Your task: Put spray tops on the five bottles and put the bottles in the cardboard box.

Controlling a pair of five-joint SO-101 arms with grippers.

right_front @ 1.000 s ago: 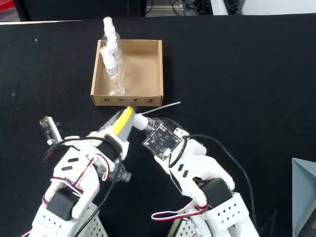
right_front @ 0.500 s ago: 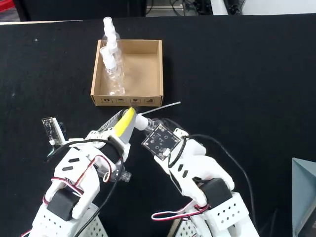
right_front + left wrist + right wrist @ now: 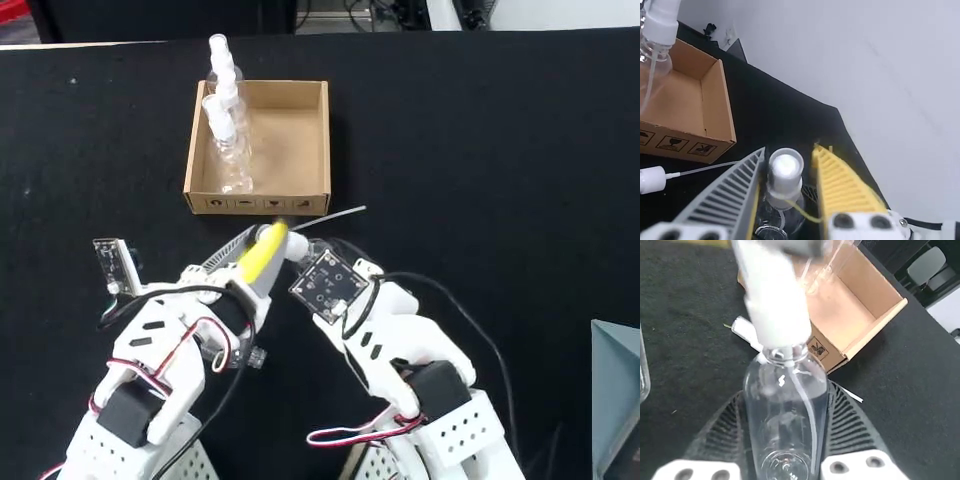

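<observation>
While it is held low over the black table (image 3: 480, 150) just in front of the box, a clear plastic bottle (image 3: 785, 410) is clamped round its body by the dark jaws of the right gripper (image 3: 786, 400), with its neck turned toward the box. A white spray top (image 3: 785, 167) sits on that neck, its thin dip tube seen running down inside the bottle. The grey and yellow jaws of the left gripper (image 3: 788, 152) are opening on either side of the top's head. The step in hand is judged to be the fitting of this top onto the bottle; whether it is fully seated or screwed tight cannot be told. Just beyond the two grippers a brown cardboard box (image 3: 300, 140) stands open, and three capped clear bottles (image 3: 228, 140) are stood upright along one side of it, so three of the five are counted as packed. A loose white spray top (image 3: 650, 179) with a long tube is laid on the table beside the box's near wall. Next, the top would need to be turned or pressed home while the bottle is gripped firmly. It would then be let go by the left gripper, so that the bottle can be carried to the box's free side and set down upright.
</observation>
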